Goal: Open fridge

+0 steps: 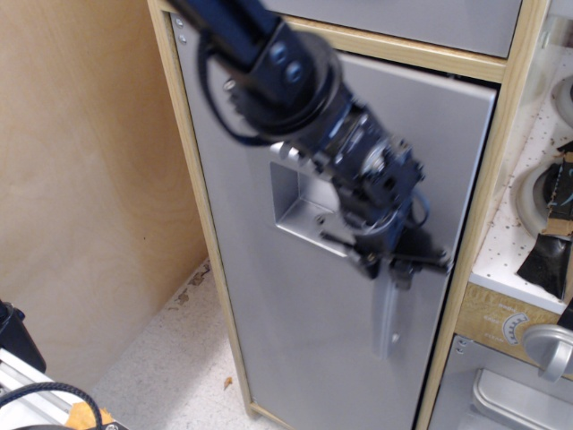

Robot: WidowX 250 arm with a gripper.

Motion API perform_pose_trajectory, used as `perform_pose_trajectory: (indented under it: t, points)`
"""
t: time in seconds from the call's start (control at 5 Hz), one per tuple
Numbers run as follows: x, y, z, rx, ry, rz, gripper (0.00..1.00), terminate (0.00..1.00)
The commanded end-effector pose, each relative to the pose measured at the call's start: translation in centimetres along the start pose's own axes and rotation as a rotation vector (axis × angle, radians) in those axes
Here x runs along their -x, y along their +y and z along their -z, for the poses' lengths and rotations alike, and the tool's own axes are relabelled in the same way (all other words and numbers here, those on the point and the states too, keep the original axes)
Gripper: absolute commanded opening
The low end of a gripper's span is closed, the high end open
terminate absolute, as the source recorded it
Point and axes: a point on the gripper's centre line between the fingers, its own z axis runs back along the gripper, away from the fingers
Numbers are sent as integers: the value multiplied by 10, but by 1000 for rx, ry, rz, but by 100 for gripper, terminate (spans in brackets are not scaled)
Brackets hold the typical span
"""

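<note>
The fridge [295,358] is a tall cabinet with a light wood frame and a big silver-grey door. Its recessed dispenser panel [303,204] sits mid-door, partly hidden by my black arm. My gripper [391,270] is shut on the top of the silver door handle [387,315] near the door's right edge. The door stands slightly ajar: its right edge has swung out from the frame and a dark gap shows along the top right. The round knobs are hidden behind my arm.
A short grey panel [430,22] sits above the fridge door. To the right are a white speckled counter [528,224] and a small silver oven door with a round knob [548,348]. A plywood wall [81,179] stands at the left, above a speckled floor [170,358].
</note>
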Motion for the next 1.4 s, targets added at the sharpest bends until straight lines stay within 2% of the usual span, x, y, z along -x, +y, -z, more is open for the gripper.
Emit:
perform_pose_trajectory:
  t: [0.0, 0.2, 0.4, 0.6, 0.8, 1.0, 1.2]
  points:
    - [42, -1, -22, -14, 41, -119, 100, 0]
    - [62, -11, -37, -105, 61, -231, 100, 0]
    - [79, -22, -40, -98, 98, -318, 100, 0]
    - [86, -55, -35, -49, 117, -427, 100, 0]
    - [80, -93, -22, 4, 133, -447, 100, 0]
    - [57, -122, -15, 69, 107, -392, 100, 0]
    - [25, -134, -13, 138, 106, -269, 100, 0]
